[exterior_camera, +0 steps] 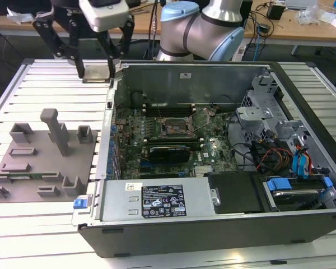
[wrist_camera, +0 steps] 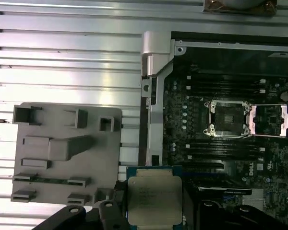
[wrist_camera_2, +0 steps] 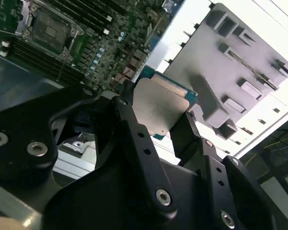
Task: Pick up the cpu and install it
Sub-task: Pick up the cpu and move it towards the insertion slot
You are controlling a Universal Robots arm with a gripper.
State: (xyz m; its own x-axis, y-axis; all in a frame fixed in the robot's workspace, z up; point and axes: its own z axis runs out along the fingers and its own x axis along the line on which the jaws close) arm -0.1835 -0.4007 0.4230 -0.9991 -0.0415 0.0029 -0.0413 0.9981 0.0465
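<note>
Slatted aluminium table (exterior_camera: 50,84) carries all the work, and I go over it from the exterior view's left. First comes the grey fixture plate (exterior_camera: 28,162) with its blocks and slots. Behind it, by the far corner of the open computer case (exterior_camera: 213,73), hangs the gripper (exterior_camera: 96,75), its jaws set wide on two opposite edges of the cpu (wrist_camera: 154,199). So the chip is in the air over the table, just outside the case wall and well apart from the socket (wrist_camera: 229,118), which lies further right inside the case with its frame opened.

I judge that the picking is done and the carrying is in hand. By my estimate, the installing calls for holding the chip level and square over the socket and lowering it with no sideways push.

The cpu shows a pale silvery lid with faint print and a thin green edge around it, and it sits flat between the fingers (wrist_camera_2: 134,139).
</note>
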